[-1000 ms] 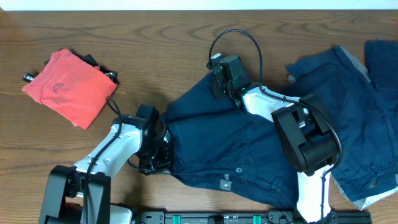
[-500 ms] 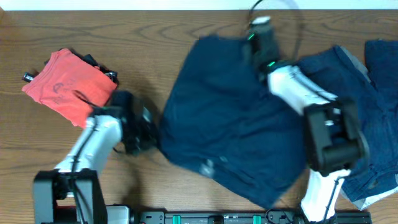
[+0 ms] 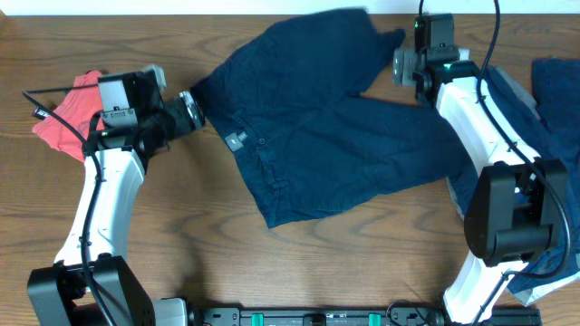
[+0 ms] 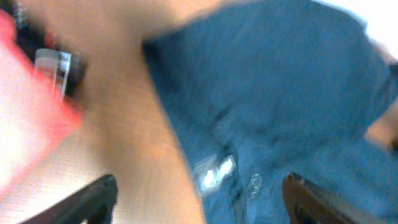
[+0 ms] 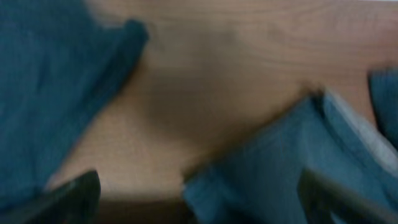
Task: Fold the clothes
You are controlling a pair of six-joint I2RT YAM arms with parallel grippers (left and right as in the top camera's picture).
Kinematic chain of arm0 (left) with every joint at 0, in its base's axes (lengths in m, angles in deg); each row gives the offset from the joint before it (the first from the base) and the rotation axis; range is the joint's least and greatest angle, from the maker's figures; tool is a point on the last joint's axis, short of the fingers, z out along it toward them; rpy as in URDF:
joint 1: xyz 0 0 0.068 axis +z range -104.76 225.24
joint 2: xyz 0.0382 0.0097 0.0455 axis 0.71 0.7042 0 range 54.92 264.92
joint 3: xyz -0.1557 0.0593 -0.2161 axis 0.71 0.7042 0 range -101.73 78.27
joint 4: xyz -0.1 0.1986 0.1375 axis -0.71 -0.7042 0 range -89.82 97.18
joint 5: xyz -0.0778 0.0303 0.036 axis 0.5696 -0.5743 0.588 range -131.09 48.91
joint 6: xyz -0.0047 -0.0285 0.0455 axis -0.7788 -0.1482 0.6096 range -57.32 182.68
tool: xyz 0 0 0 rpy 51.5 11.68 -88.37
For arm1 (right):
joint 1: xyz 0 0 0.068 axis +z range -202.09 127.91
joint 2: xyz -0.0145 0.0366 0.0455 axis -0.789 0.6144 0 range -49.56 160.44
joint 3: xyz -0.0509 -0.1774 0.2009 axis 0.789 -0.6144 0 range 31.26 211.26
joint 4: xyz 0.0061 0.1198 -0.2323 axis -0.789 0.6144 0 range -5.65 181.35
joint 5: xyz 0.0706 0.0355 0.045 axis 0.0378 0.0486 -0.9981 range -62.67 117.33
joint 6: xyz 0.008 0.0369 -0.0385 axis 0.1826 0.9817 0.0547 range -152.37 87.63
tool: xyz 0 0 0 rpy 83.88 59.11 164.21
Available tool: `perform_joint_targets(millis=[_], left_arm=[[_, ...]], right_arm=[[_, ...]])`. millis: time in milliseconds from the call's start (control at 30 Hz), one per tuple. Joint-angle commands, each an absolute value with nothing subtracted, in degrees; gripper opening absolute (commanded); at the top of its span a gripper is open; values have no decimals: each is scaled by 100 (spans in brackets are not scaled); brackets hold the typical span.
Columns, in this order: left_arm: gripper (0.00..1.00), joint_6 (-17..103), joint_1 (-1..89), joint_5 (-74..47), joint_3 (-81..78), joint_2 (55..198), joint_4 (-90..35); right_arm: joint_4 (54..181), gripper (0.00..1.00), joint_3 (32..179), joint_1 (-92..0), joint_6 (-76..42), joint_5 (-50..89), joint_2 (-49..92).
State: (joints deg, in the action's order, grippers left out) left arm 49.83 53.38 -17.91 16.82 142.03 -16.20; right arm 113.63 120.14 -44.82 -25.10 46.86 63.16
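A pair of dark navy shorts lies spread flat across the far middle of the table, with its tag and button near the left edge. My left gripper stands open at the shorts' left corner. In the left wrist view its fingers straddle the cloth edge, tag and button, gripping nothing. My right gripper is open at the shorts' upper right corner. The right wrist view is blurred, showing navy cloth on the left and more clothes under the gripper.
More navy clothes with grey lining are heaped at the right edge, under the right arm. A folded red garment lies at the far left beside the left arm, with a dark object next to it. Bare wood fronts the shorts.
Both arms swung the shorts toward the far side of the table and spread them out. Both grippers, shut on the cloth before, have opened and let go.
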Motion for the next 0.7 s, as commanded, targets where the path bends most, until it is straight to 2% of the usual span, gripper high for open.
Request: perform_joint_targets(millis=[0,100,267,467,567,667], left_arm=[[93,5038,5338,-1582,1717,14203,-2328],[98,5036,5272,-983,1719,14203,-3486],[98,5040,4835,-635,1875,14203,-4728],[98,4839,3832,-637,2207,14206,-4780],[98,3954,3353,-637,2460,14203,-4461],[98,2470,2925,-648,2819,14203,-3908]], right_arm=[[11995,99,12029,-4627,-2010,4830,6015],[12834,99,12029,-4836,-1411,4771,5921],[14126,99,12029,-5311,-852,4102,5809],[14775,99,12029,-5864,-991,2922,5790],[14952,99,12029,-5999,-1155,2887,5768],[15059,99,12029,-6034,-1214,2891,5744]])
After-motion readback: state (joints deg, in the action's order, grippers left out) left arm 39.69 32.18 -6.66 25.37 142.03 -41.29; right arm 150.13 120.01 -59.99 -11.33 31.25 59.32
